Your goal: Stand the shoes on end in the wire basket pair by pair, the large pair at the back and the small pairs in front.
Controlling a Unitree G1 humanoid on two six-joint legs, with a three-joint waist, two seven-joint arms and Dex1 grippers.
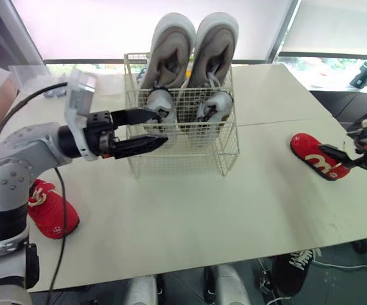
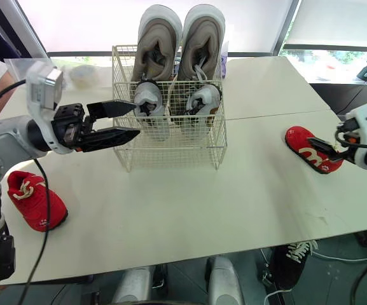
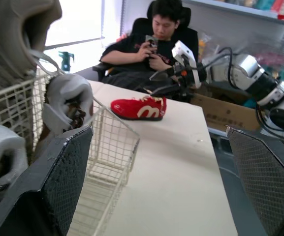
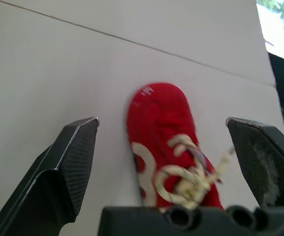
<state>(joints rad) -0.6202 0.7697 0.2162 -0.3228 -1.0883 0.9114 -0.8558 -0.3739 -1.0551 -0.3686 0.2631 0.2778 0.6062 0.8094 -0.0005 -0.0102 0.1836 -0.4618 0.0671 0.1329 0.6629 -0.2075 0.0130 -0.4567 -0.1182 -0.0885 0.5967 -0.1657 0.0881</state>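
My left claw (image 1: 163, 127) is spread open and holds nothing; its black cross-hatched fingers sit at the left front corner of the white wire basket (image 1: 189, 149). In the basket, two large grey shoes (image 1: 170, 51) with thick white soles stand on end, with two small pale shoes (image 1: 161, 101) in front. My right claw (image 4: 162, 123) gapes wide around a red laced shoe (image 1: 313, 155) lying flat on the smooth table (image 1: 202, 210), without touching it. Another red shoe (image 1: 51, 210) lies beside my left arm.
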